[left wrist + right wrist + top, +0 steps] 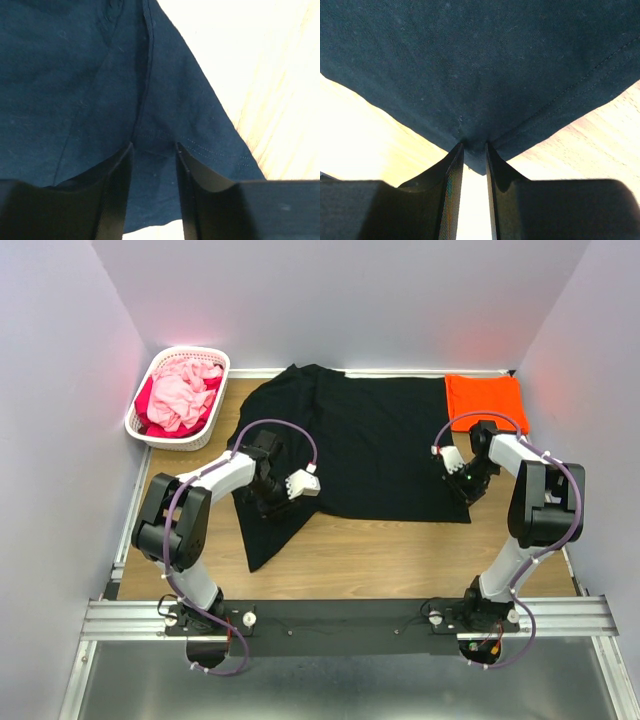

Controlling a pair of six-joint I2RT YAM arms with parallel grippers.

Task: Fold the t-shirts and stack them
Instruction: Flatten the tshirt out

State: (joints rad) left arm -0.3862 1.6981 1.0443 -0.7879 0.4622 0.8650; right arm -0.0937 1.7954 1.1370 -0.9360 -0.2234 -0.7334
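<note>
**Both pincers working the near edge of the black t-shirt**

The right pincer (pixel 474 144) is around a near corner of the black t-shirt (pixel 370 435). Its jaws are standing almost together, leaving only a thin slit. The cloth is puckering right at the fingertips (pixel 455 160), and a stitched hem is running away to the right of them. Pale bench (pixel 400 555) is showing on both sides of that corner.

The left pincer (pixel 154 144) is sitting low over the shirt's other side with its jaws partly apart. A seam and a stitched hem are running into the gap, and dark cloth is filling the space between the fingers. Whether the fingers are actually pinching that cloth or only straddling it, I cannot tell.

The black t-shirt is lying spread out ahead of and between the two pincers. One flap is trailing back past the left pincer toward the arm bases.

The orange t-shirt (pixel 485 400) is lying flat beyond the right pincer, slightly to its right, right beside the black shirt's far right edge.

A white lattice basket (pixel 190 348) is standing well beyond and to the left of the left pincer, holding pink and red cloth (pixel 180 398).
</note>
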